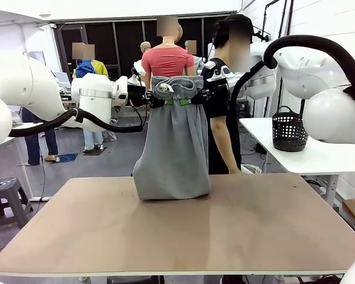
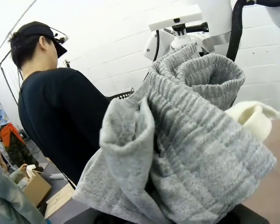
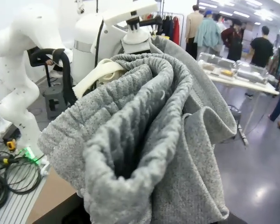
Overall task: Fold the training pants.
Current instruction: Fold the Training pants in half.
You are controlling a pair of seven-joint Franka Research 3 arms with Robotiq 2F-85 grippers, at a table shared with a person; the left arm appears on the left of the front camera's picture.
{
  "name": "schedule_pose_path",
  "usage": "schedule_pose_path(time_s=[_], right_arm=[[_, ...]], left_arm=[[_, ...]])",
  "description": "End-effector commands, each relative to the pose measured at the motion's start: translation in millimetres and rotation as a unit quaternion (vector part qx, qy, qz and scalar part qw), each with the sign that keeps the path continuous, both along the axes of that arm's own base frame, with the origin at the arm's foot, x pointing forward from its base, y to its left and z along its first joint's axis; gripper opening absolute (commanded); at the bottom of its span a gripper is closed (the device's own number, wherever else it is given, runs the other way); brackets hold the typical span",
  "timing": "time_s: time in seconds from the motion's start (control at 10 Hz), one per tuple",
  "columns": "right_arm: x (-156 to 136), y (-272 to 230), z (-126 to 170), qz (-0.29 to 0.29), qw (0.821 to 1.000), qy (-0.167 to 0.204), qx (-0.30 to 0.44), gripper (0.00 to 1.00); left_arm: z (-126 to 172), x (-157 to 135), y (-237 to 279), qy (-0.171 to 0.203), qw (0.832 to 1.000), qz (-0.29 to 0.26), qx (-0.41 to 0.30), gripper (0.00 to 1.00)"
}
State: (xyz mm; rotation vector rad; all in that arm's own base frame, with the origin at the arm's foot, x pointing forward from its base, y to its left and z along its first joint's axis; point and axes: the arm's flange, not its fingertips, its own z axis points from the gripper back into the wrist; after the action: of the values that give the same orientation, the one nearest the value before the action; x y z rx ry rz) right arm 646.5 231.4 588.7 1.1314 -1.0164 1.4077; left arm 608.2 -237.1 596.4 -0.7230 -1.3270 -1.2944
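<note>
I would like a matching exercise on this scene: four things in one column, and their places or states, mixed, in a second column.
Things:
1. pants
2. left gripper
3. basket
4. drawstring

Places or states:
A. on the white side table
B. hanging from both grippers, lower end on the table
C. bunched at the waistband
D. shut on the waistband's left end

Pairs: 1-B, 2-D, 3-A, 4-C

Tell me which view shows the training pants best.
The front view: the whole training pants hang by the waistband between the left end effector and right end effector, hems resting on the table. Both wrist views give only close-ups of the bunched waistband and white drawstring.
</note>
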Motion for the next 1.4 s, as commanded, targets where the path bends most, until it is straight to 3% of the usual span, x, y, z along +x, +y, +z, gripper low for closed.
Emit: schedule_pose_path(time_s=[0.0, 0.3, 0.6, 0.8, 1.1, 1.3], right_arm=[[-17, 1, -15, 0.029, 0.999, 0.012, -0.005, 0.0], [-45, 1, -33, 0.061, 0.994, 0.086, 0.014, 0.0], [-70, -8, -69, 0.076, 0.979, 0.188, 0.012, 0.0], [-83, -15, -99, 0.081, 0.968, 0.236, 0.002, 0.0], [-100, -17, -140, 0.073, 0.956, 0.283, 0.007, 0.0], [-90, -14, -146, 0.074, 0.962, 0.264, -0.008, 0.0]], left_arm=[[-8, -9, 13, -0.003, 0.999, -0.027, -0.024, 0.0], [-29, -38, 22, 0.051, 0.998, -0.04, -0.023, 0.0], [-64, -70, 24, 0.122, 0.991, -0.042, -0.026, 0.0], [-93, -87, 26, 0.16, 0.985, -0.047, -0.038, 0.0], [-133, -110, 24, 0.211, 0.974, -0.045, -0.065, 0.0], [-138, -103, 17, 0.201, 0.977, -0.057, -0.045, 0.0]])
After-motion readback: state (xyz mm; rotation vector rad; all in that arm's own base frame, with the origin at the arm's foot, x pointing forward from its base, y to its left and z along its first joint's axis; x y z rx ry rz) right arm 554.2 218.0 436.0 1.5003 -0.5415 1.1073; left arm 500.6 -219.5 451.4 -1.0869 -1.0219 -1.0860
